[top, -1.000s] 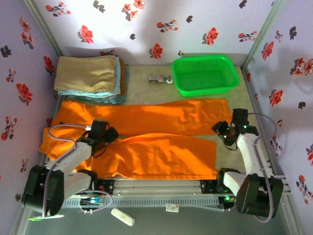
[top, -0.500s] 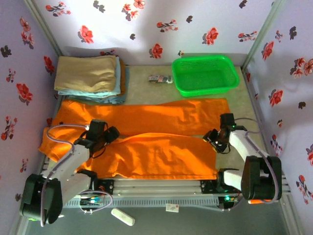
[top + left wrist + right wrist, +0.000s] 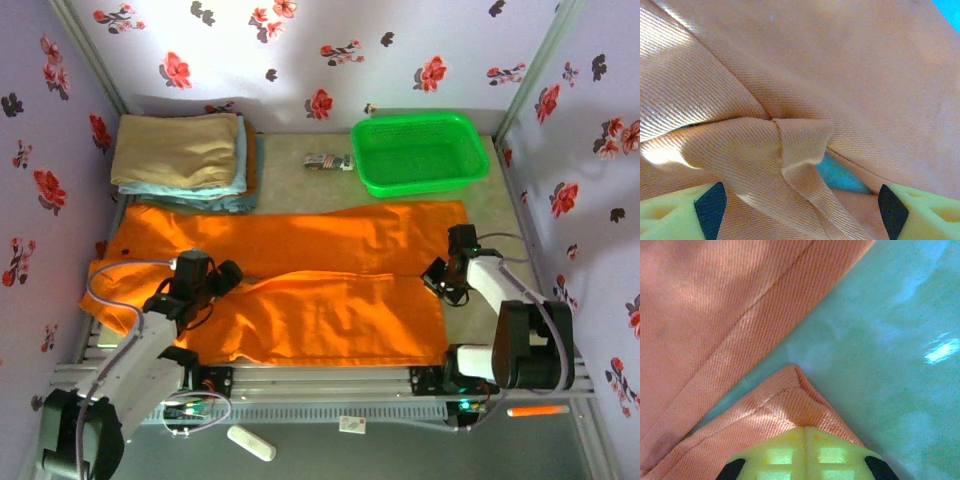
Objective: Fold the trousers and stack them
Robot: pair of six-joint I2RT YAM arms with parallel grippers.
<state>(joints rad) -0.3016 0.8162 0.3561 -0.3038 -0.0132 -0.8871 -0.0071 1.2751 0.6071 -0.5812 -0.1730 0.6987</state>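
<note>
The right fingers (image 3: pixel 780 456) are pressed together on the hem corner of the near leg of the trousers (image 3: pixel 300 300), with the stitched edge running out from under them to their left. The left fingers (image 3: pixel 920 212) stand apart, low over the cloth where the two legs meet. A puckered ridge of orange lies between them, and a sliver of bare counter (image 3: pixel 880 340) shows just beyond it.

I judge the step to be folding the near leg over the far one. To do it well, the left fingers should close on that ridge and take the near leg's layer alone. Both ends should then rise together, just clear of the surface, so the long soft leg does not sag and drag in the middle. The held hem wants laying edge to edge on the far leg's hem, which lies just beyond the right fingers.

The trousers lie spread flat between the two sets of fingers, with the waist out to the left of the left ones. The counter is smooth and pale. Well beyond the left fingers sits a stack of folded cloths (image 3: pixel 175 150), tan on top. Well beyond the right fingers is a green basket (image 3: pixel 420 150) with a small packet (image 3: pixel 328 161) beside it. Flowered walls (image 3: pixel 300 50) close in three sides.
</note>
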